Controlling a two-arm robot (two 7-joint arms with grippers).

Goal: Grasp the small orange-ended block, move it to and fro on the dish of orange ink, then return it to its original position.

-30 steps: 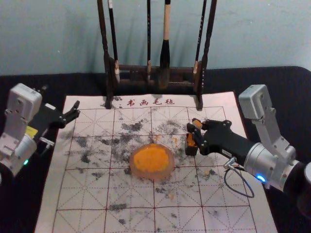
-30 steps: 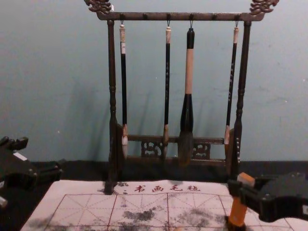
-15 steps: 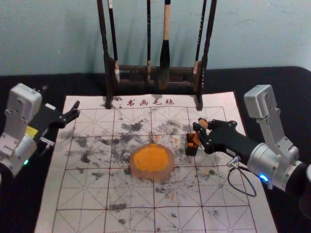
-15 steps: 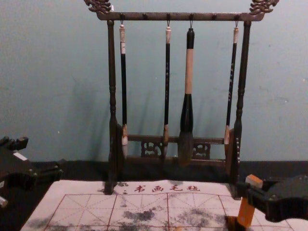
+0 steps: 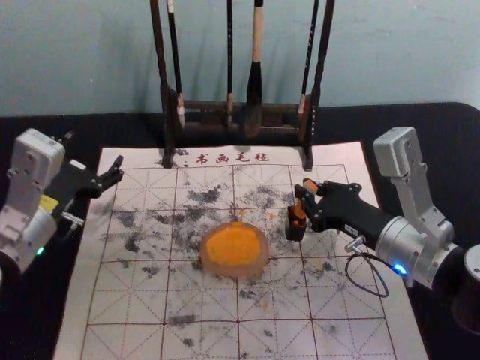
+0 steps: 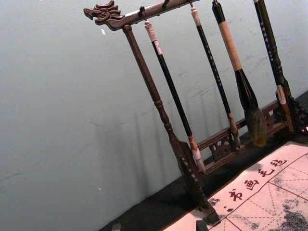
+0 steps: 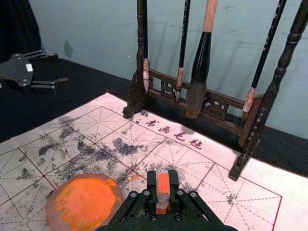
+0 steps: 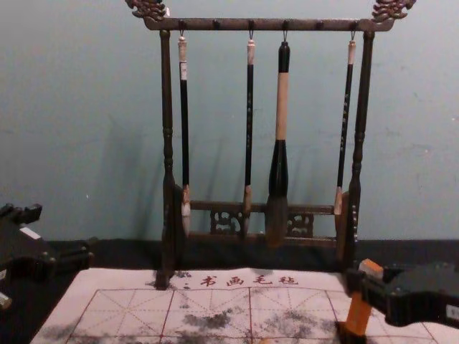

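Right gripper [image 5: 305, 202] reaches inward, pinching the block [image 7: 163, 184].

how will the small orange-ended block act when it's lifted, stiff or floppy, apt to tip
Likely stiff: the block shows straight edges, pinched in the right gripper by the dark holder. Tall and narrow, it would probably tip easily if stood alone. Its slim body suggests little weight.
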